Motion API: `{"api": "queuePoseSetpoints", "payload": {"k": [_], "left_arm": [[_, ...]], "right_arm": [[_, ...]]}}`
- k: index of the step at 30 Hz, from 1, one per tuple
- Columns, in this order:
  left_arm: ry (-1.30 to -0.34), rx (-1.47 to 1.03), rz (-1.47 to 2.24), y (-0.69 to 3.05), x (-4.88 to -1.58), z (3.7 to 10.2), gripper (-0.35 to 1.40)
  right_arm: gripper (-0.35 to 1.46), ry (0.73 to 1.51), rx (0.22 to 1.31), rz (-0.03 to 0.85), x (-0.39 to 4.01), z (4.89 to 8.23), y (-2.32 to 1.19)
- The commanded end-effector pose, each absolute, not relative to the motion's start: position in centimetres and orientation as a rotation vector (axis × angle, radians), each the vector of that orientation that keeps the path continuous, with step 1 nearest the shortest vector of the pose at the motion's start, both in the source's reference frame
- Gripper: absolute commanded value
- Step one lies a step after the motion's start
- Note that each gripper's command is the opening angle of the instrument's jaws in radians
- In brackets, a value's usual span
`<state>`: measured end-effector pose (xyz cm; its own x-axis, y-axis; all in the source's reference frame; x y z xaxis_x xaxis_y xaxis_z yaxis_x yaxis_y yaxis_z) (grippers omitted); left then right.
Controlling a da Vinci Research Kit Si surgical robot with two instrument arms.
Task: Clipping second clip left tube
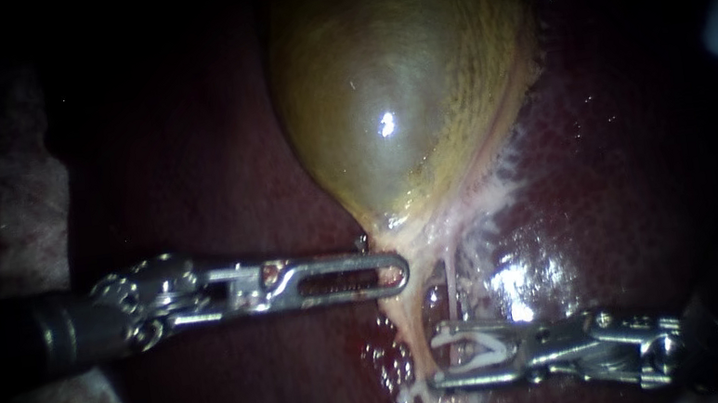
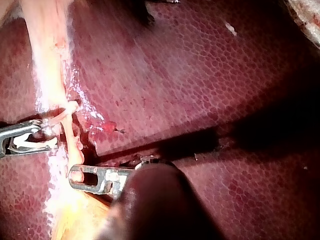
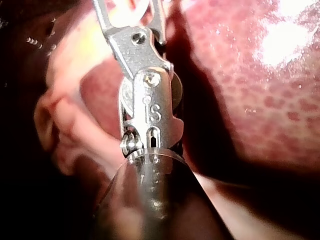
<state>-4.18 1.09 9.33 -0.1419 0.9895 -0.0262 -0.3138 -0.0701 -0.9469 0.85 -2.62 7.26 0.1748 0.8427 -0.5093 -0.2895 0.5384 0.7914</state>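
Room for movement is found mostly over the dark red liver (image 1: 215, 175), whose bare surface is spread on every side of the working spot. It is bounded above by the rounded olive-yellow gallbladder (image 1: 396, 65) and at the left edge by a pale, blood-flecked cloth (image 1: 29, 220). Beyond these, the endoscope view is lost in darkness.

The long slotted pincer of the left instrument (image 1: 397, 273) is laid level across the liver from the left. It is clenched, and its tip is closed on the broad pale stalk (image 1: 409, 326) just under the gallbladder's narrow end. In the left wrist view a nub of pink tissue is seen caught in this tip.

The pincer of the right instrument (image 1: 435, 355) is seen entering from the right, lower on the same stalk and apart from the other. It is spread wide, and a white V-shaped clip (image 1: 474, 364) is held between its two jaws, touched by both, with its mouth turned towards the stalk. The jaw tips are set against the stalk's edge. A thin pale tube (image 1: 454, 287) is seen running from the gallbladder's neck down to the upper jaw, just beside the stalk. Whether it is lying inside the clip cannot be told.

The liver is glossy, with bright glints above the right instrument, and a wet red patch is seen left of the stalk
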Motion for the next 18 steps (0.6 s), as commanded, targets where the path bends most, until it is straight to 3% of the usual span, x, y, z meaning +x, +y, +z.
{"api": "queuePoseSetpoints", "payload": {"k": [1, 18], "left_arm": [[-1.038, -0.932, 1.48, 1.09, -4.18, 9.33, -0.35], [-1.038, -0.932, 1.48, 1.08, -4.19, 9.31, -0.35]], "right_arm": [[0.44, 1.121, 0.604, 0.875, 0.85, 7.28, -2.62], [0.44, 1.125, 0.6, 0.874, 0.87, 7.48, -2.65]]}}
